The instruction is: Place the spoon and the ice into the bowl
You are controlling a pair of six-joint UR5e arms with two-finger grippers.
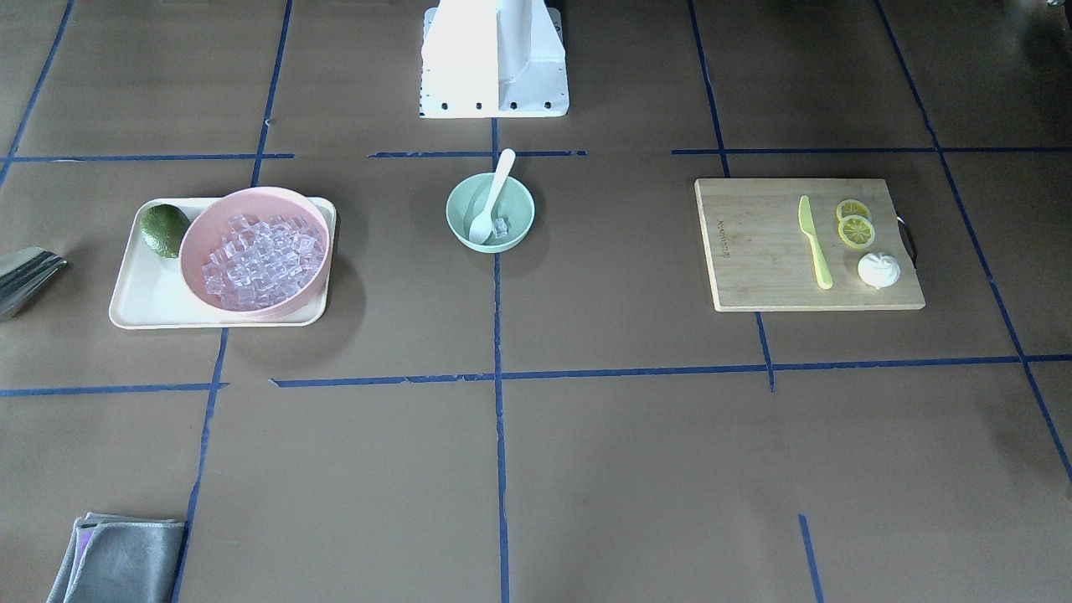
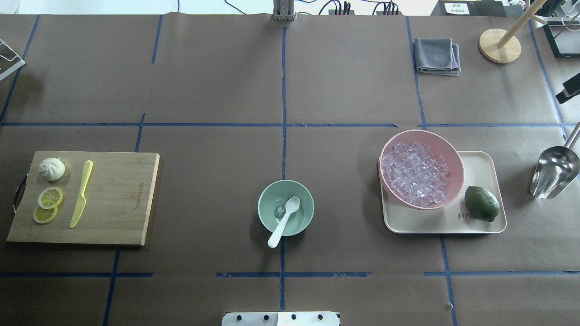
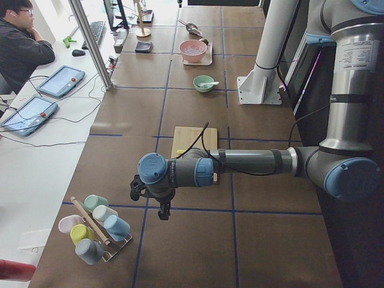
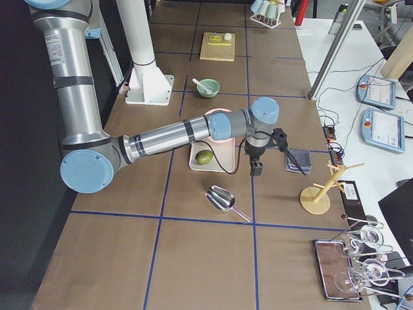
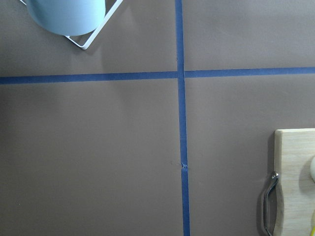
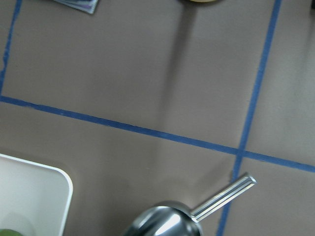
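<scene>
The mint-green bowl (image 2: pixel 265 216) stands at the table's middle, also in the front view (image 1: pixel 457 211). The white spoon (image 2: pixel 284 220) lies in it, head inside and handle over the rim toward the robot; it also shows in the front view (image 1: pixel 496 194). One clear ice cube (image 2: pixel 279 208) lies in the bowl beside the spoon head. My left gripper (image 3: pixel 163 210) hangs over the table's left end near a cup rack. My right gripper (image 4: pixel 257 168) hangs past the tray at the right end. Both show only in side views, and they are open.
A pink bowl (image 2: pixel 456 165) full of ice cubes and a green fruit (image 2: pixel 481 203) sit on a cream tray (image 2: pixel 480 160). A metal scoop (image 2: pixel 555 172) lies to its right. A wooden board (image 2: pixel 118 194) carries a yellow-green knife (image 2: pixel 81 194), lemon slices and a bun. A grey cloth (image 2: pixel 437 56) lies far right.
</scene>
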